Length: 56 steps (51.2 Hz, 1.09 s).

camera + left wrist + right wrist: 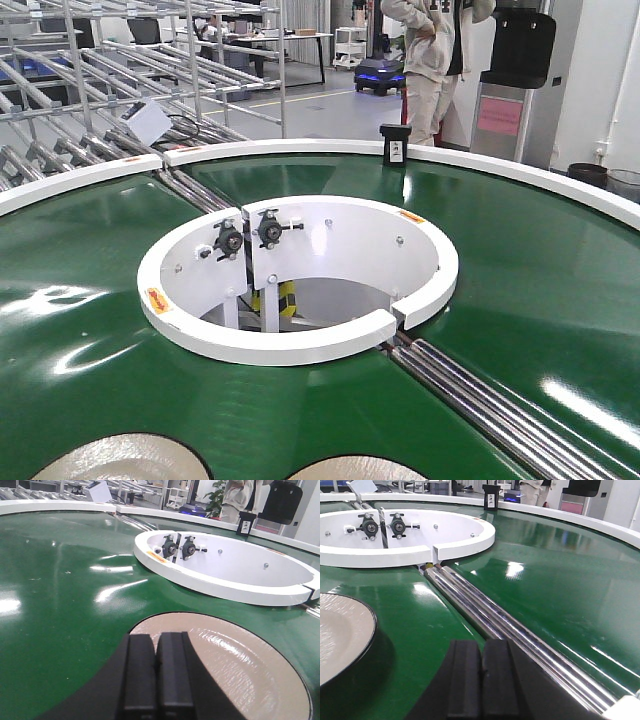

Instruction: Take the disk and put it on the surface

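**tom_k:** quick one, is either claw actually holding something?

**rigfan:** nope. The left gripper [156, 650] has its two black fingers pressed flat together with nothing between them. From the wrist view I can't tell if it's touching the rim of the left disk [225, 665] or is somewhere above it.

**tom_k:** and the other side?

**rigfan:** same deal. The right gripper [481, 652] is squeezed shut and empty. It hangs over the green belt [560, 555], with the shiny rollers [485, 610] running away just in front of it. The right disk [340, 635] is off to its left, apart from the fingers.

**tom_k:** so where are the disks exactly?

**rigfan:** both are pale beige with a dark rim, lying flat on the belt at its near edge. They're side by side, and the front camera only catches their far halves. The white ring [300, 345] at the belt's inner edge is well beyond them. There's a small black box [395, 145] way out on the far outer rim.
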{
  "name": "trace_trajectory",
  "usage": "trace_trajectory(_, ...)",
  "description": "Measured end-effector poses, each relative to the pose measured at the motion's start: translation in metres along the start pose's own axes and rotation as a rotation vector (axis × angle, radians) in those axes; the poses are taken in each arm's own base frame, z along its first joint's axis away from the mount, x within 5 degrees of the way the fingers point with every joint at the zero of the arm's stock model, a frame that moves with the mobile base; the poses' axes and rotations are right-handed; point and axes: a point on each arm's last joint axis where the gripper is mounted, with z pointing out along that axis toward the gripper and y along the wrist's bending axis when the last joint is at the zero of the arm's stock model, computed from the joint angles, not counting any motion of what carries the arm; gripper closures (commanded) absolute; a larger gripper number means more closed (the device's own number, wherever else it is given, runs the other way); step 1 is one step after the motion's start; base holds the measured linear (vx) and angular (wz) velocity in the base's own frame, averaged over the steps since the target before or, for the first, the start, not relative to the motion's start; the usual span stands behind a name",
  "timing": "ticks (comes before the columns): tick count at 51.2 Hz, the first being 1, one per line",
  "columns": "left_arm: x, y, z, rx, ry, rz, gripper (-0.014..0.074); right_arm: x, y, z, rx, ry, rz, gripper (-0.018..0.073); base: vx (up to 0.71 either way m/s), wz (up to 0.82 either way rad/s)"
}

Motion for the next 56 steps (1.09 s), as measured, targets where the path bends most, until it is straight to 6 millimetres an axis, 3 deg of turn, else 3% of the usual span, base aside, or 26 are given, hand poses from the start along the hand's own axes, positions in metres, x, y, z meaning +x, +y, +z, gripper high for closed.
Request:
trace_trajectory(44,-0.003,-0.001,0.0,0.007,-0.03,-0.001,0.0604,0.0,0.0,0.0,0.0,0.0,0.0,0.0568,0.0,0.0)
trace_trajectory(56,-0.02,-0.005,-0.002,0.059,-0.219,-0.05,0.0604,-0.01,0.001,0.0,-0.006,-0.105,0.009,0.0568,0.0,0.0)
